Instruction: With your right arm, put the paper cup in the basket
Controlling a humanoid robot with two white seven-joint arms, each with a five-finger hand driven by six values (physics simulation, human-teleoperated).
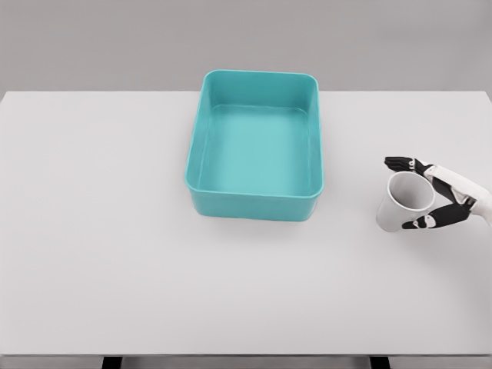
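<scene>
Paper cup (pixel 401 203) at right-middle of frame, upright on desk (pixel 115 254), right robot hand (pixel 435 194) wrapped around its rim end; likely light, thin-walled, crushable, so gentle side grip; teal basket (pixel 254 201) center, well apart.

The basket (pixel 254 146) sits on the table (pixel 100 231) toward twelve o'clock from the table's middle, near the far edge. The paper cup (pixel 401 201) is well apart from it, at about four o'clock from the basket, close to the table's right edge. The right hand (pixel 434 198) comes in from three o'clock and wraps the cup, fingers (pixel 401 163) behind it and thumb in front.
</scene>
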